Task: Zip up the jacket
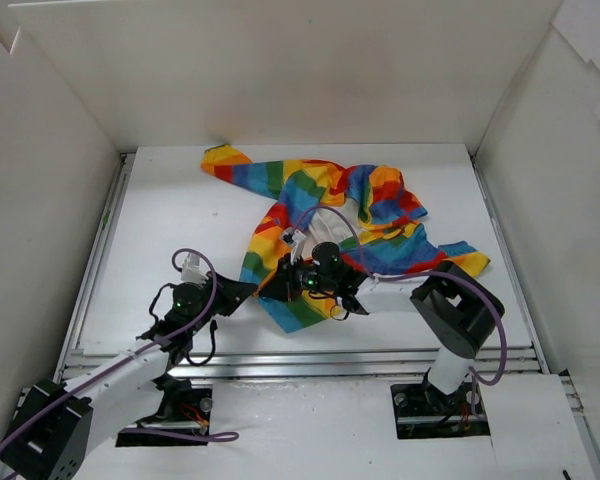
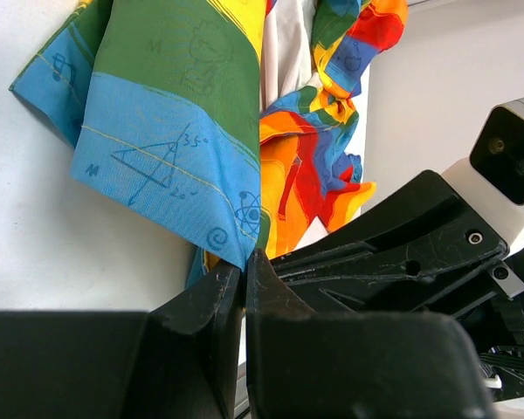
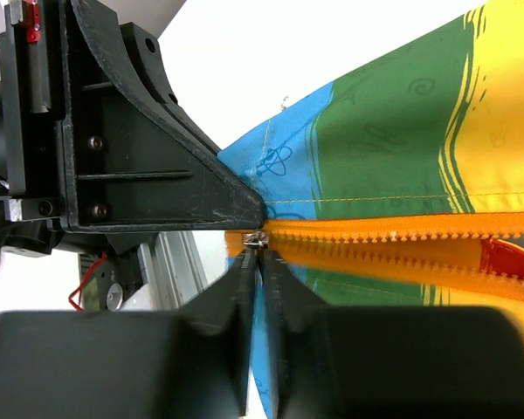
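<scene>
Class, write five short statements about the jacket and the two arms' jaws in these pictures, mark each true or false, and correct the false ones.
1. The jacket is plain grey. False: it has rainbow stripes.
2. The left arm has its jaws shut on the jacket's blue hem. True.
3. The right arm has its jaws wide open above a sleeve. False: they are shut on the zipper pull.
4. The zipper has orange tape. True.
5. The zipper is closed all the way up. False: beyond the pull its two rows of teeth lie apart.
</scene>
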{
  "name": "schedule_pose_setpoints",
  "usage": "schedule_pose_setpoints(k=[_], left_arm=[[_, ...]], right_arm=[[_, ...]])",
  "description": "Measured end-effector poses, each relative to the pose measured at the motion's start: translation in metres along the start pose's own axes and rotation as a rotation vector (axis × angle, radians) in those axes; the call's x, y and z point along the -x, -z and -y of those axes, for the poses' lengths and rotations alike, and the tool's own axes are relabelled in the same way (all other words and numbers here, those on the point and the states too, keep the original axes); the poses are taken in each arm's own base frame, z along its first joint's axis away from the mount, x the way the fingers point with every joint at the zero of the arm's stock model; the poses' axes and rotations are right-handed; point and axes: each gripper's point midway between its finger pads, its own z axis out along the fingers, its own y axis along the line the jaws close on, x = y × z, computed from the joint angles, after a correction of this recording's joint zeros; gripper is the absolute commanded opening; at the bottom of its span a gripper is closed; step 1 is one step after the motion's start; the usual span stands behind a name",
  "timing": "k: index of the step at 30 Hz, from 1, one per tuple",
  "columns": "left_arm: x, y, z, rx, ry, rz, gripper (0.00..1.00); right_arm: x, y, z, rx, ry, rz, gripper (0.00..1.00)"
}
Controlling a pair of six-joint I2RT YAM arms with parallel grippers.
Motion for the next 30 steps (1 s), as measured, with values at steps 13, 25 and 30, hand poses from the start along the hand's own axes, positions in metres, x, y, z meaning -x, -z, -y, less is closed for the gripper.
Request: schedule_pose_setpoints(k=[13,25,30], left_arm=[[0.0003,0.0006,-0.0003,0.002,0.001,0.0,0.0],[0.0037,0.0014,-0.0023,0.011,0.003,0.017,0.0],[0.0045,0.0029,-0.0024,0.012,0.003,0.018,0.0]], right_arm=[[-0.004,-0.0049,0.0005,0.02,-0.016,-0.015,0.07],[-0.005,-0.0073,0.0002,0.03,-0.029,-0.02,0.0],[-0.0041,-0.0076,0.0042,-0.002,-0.025,-0.011,0.0]])
